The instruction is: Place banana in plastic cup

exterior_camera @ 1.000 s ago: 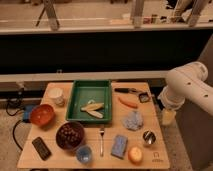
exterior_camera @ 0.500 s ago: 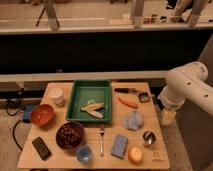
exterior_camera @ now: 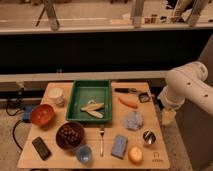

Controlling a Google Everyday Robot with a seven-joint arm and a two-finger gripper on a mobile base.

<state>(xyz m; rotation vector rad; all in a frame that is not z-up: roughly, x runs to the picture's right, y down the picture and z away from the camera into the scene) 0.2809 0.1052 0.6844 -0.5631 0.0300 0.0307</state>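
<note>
- Distance: end effector (exterior_camera: 168,118), wide open and empty, hangs far right of tray (exterior_camera: 75,100); a grab could skid banana (exterior_camera: 94,106) against the tray wall.
- Cup (exterior_camera: 84,154), below tray, looks small and may topple.

no text or labels can be read.

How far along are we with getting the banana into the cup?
Nothing is done yet: the banana lies in the green tray, and the plastic cup stands empty near the front of the table. Nothing is in hand: the gripper hangs open off the table's right side. Left: reach, grasp, carry, drop it in the cup.
</note>
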